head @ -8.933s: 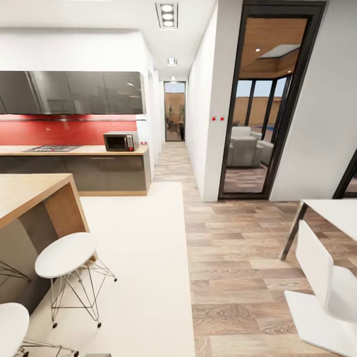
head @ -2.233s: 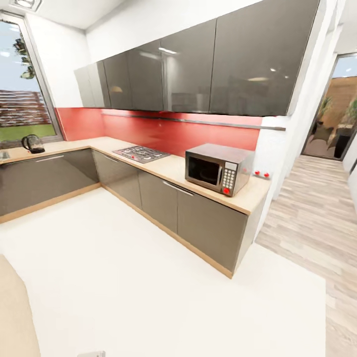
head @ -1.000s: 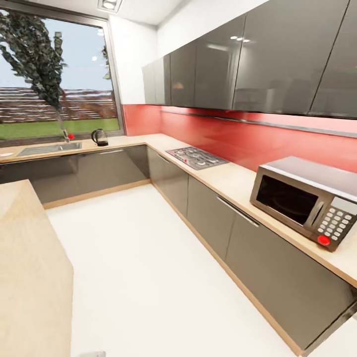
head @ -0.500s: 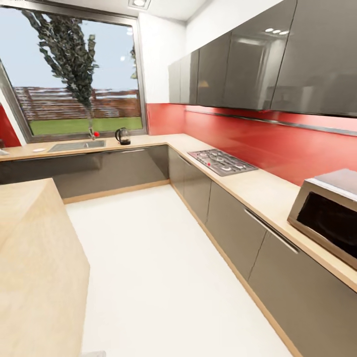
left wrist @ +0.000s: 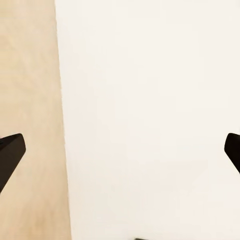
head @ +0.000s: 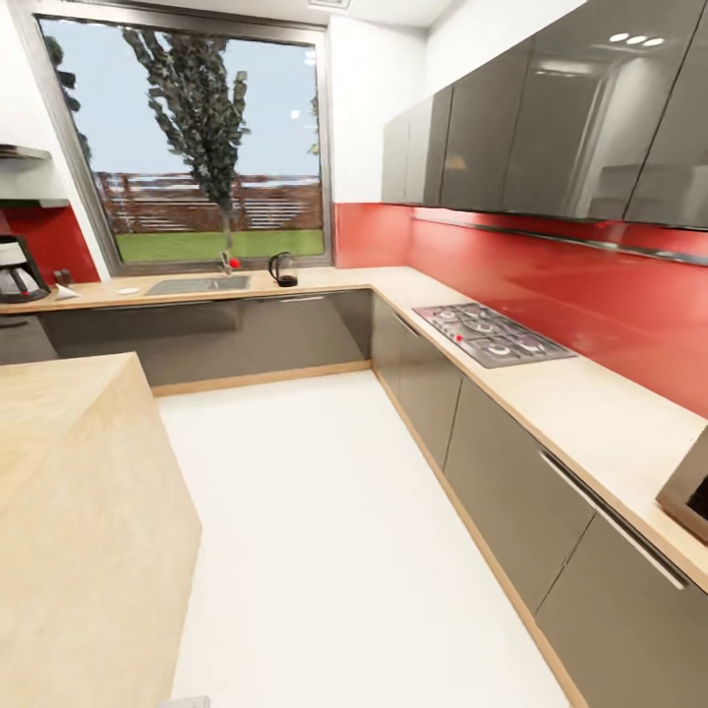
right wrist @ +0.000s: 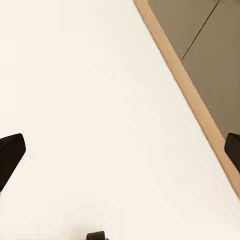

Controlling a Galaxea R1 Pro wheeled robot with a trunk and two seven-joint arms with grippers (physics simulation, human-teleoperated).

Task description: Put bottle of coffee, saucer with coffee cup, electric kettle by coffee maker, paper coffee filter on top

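Head view: L-shaped kitchen countertop (head: pixel 551 393) runs under the window and along the red wall on my right. Electric kettle (head: pixel 283 268) stands on the far run, just beside the sink (head: pixel 197 285), near the corner. Coffee maker (head: pixel 18 270) sits at the far left end of that same run, well apart from the kettle; something small and pale lies next to it, too small to identify. Gas hob (head: pixel 492 334) set into the right-hand run. Corner of the microwave (head: pixel 688 487) at the frame's right edge. Pale wood island (head: pixel 79 511) close on my left; white floor (head: pixel 324 531) between.

Left wrist: my left gripper (left wrist: pixel 120 150) is spread wide, nothing between the fingers (left wrist: pixel 11 152), hanging over the floor and the island's edge.

Right wrist: my right gripper (right wrist: pixel 120 150) is likewise spread, holding nothing, above the floor beside the cabinet plinth (right wrist: pixel 190 95).
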